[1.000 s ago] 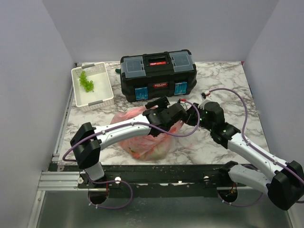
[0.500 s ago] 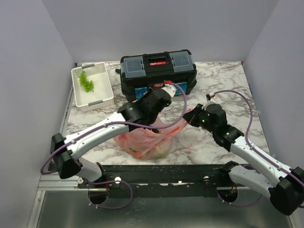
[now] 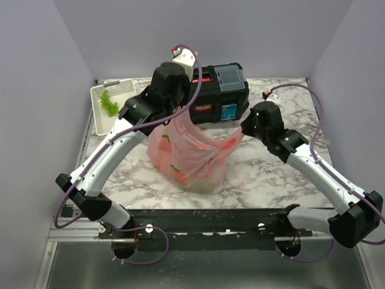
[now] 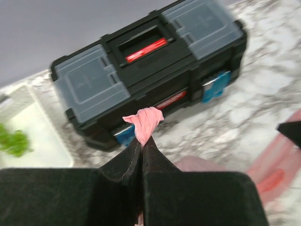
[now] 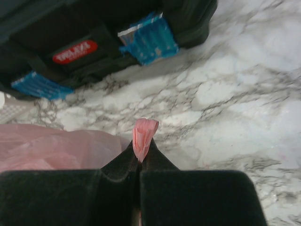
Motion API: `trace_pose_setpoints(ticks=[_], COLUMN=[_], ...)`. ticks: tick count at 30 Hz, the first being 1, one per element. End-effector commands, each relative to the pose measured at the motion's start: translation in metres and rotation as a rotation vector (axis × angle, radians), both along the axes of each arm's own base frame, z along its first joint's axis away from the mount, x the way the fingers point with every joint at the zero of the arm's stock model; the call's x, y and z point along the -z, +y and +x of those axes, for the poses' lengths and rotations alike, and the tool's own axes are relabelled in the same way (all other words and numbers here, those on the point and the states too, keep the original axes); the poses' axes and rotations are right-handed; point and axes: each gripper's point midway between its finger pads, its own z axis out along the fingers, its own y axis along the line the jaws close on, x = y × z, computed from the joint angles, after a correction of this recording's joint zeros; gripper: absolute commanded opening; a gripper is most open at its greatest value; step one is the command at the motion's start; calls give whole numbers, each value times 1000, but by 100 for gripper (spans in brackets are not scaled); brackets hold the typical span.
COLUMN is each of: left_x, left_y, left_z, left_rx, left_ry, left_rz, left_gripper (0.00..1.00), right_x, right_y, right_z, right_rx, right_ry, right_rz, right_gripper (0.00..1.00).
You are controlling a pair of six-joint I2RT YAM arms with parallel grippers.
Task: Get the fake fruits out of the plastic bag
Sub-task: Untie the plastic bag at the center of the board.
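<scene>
The pink plastic bag (image 3: 192, 158) hangs stretched between my two grippers above the marble table (image 3: 283, 180), its bottom sagging toward the near edge. Through the thin film I make out fake fruits as blurred shapes: a green one (image 3: 178, 169), a red one (image 3: 167, 140) and a pale green bulge (image 3: 205, 183) at the bottom. My left gripper (image 3: 175, 116) is raised high and shut on a bunched strip of the bag (image 4: 145, 122). My right gripper (image 3: 243, 129) is shut on the opposite edge of the bag (image 5: 144, 132), lower down.
A black toolbox (image 3: 220, 95) with grey lid panels stands behind the bag, partly covered by the left wrist. A white slotted basket (image 3: 103, 123) holding a light green grape bunch (image 3: 109, 103) sits at the back left. Grey walls enclose the table on three sides.
The left gripper closed on the bag and rose up and back, lifting the bag off the table. The right gripper, still gripping, rose a little; the bag now hangs taut.
</scene>
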Motion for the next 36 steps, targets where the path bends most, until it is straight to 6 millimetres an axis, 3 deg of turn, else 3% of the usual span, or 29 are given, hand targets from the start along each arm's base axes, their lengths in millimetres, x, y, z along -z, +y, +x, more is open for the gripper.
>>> trace_pose_setpoints(ticks=[1,7,9,11,15,18,21,23,25,29,36], left_x=[-45,-92,-87,-65,-6,35,58,73,83,96,100], left_y=[-37,-49,-53,-53,-45,-28,-8,3,14,37,59], left_z=[2,8,7,5,-5,-16,-26,-33,-40,-43,-43], left_rx=[139,270,297,302,278,236,190,169,154,100,51], left_ry=[100,171,187,231,316,340,340,332,311,242,153], left_rz=[-312,-632,-644,-623,-562,-517,-461,-424,-388,-314,-236], left_gripper=[0,0,0,0,0,0,0,0,0,0,0], right_x=[-45,-129,-139,-142,-129,-93,-48,-20,-8,2,17], right_y=[-53,-71,-62,-49,-13,32,57,60,56,43,43], right_z=[6,7,3,-5,-32,-65,-95,-110,-120,-126,-119], right_rx=[139,183,114,20,-177,-410,-531,-539,-522,-469,-454], right_ry=[-56,-203,-237,-267,-235,-164,-32,45,66,80,126], right_rz=[-178,-200,-180,-142,10,208,361,423,445,415,374], right_gripper=[1,1,1,1,1,7,8,8,9,21,38])
